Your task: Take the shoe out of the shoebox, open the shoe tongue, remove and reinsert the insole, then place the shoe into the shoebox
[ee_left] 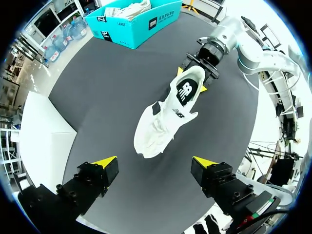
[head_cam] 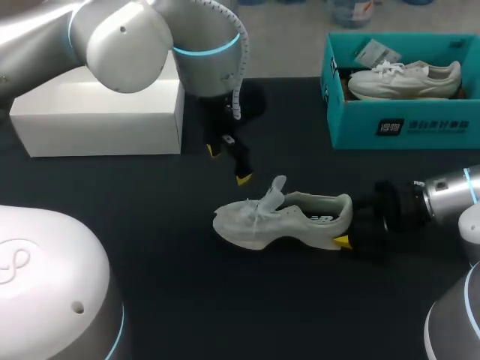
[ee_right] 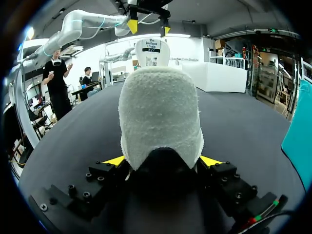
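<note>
The head camera sits high behind the robot, looking down on the tabletop (head_cam: 150, 262) from afar, the shoe (head_cam: 285, 217) near mid-view. The left wrist camera hangs above the shoe (ee_left: 165, 117), facing down past the left fingers (ee_left: 105, 162), toe nearest. The right wrist camera sits low against the heel of the shoe (ee_right: 158, 117), facing along it past the right fingers (ee_right: 117, 160). All three share the shoe; each wrist view catches the other arm's fingers beyond it.

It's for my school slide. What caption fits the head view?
Right gripper holds the white shoe by its heel on the black table; left gripper hangs open nearby.
</note>
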